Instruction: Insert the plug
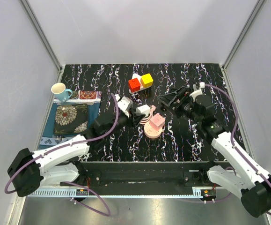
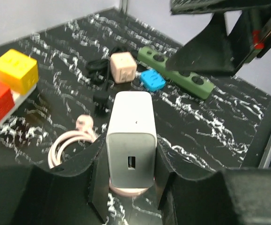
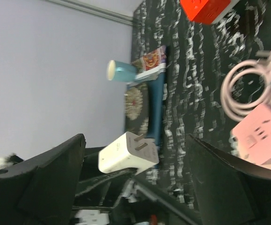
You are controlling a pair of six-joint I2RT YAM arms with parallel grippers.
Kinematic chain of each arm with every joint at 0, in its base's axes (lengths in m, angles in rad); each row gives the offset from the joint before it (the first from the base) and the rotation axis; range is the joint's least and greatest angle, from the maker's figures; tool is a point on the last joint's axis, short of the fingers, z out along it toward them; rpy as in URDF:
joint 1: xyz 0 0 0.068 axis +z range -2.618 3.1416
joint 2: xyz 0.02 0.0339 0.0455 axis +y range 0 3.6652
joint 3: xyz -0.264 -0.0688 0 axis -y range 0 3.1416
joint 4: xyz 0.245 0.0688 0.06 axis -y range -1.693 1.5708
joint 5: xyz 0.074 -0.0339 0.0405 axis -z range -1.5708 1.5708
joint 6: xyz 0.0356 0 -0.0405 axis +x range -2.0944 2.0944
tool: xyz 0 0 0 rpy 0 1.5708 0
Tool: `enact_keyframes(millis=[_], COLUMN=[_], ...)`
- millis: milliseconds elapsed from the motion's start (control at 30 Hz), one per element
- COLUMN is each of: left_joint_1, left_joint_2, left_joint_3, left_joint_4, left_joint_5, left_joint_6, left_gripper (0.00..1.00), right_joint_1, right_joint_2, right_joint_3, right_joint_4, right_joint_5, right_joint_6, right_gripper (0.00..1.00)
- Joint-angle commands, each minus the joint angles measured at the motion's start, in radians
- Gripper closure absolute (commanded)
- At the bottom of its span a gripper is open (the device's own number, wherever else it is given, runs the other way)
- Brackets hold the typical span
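My left gripper (image 1: 143, 112) is shut on a white charger plug (image 1: 144, 110), held above the table just left of a pink cube socket (image 1: 156, 122). In the left wrist view the plug (image 2: 129, 126) sits between my fingers (image 2: 98, 180), USB port facing the camera. In the right wrist view the plug (image 3: 126, 153) shows two prongs pointing toward the pink socket (image 3: 261, 133). My right gripper (image 1: 169, 100) is open and empty, hovering just right of the plug, and it also shows in its own wrist view (image 3: 135, 139).
A coiled pink cable (image 2: 69, 143) lies by the socket. A green power strip (image 2: 182, 70), a small pink cube (image 2: 122, 67) and a blue adapter (image 2: 152, 79) lie beyond. Red (image 1: 134, 85) and yellow (image 1: 147, 80) cubes sit at the back. A cup (image 1: 59, 90) and patterned cloth (image 1: 72, 117) are left.
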Motion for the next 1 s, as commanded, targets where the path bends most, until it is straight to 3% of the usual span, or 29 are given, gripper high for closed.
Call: enact_keyframes(millis=[0, 267, 400, 433, 633, 733, 967], left_joint_1=[0.048, 0.105, 0.107, 0.105, 0.114, 0.117, 0.117], left_joint_2=[-0.038, 0.049, 0.106, 0.119, 0.147, 0.156, 0.198], left_joint_3=[0.151, 0.342, 0.425, 0.44, 0.459, 0.46, 0.495], left_joint_4=[-0.424, -0.798, -0.945, -0.959, -1.007, -1.011, -1.062], left_joint_5=[-0.026, 0.077, 0.085, 0.085, 0.115, 0.138, 0.177], left_joint_6=[-0.081, -0.075, -0.055, -0.055, -0.047, -0.039, 0.025], left_gripper=[1.0, 1.0, 0.92, 0.87, 0.87, 1.0, 1.0], right_joint_1=[-0.01, -0.013, -0.013, -0.013, 0.0, 0.027, 0.122], right_joint_2=[0.072, 0.249, 0.336, 0.367, 0.473, 0.497, 0.498], right_joint_3=[0.127, 0.199, 0.208, 0.208, 0.184, 0.167, 0.173], right_joint_4=[-0.169, -0.246, -0.254, -0.254, -0.237, -0.223, -0.217], right_joint_5=[0.036, 0.043, 0.004, -0.016, -0.111, -0.1, -0.08], right_joint_6=[-0.347, -0.693, -0.795, -0.803, -0.825, -0.828, -0.762], right_gripper=[0.08, 0.05, 0.05, 0.05, 0.05, 0.05, 0.05])
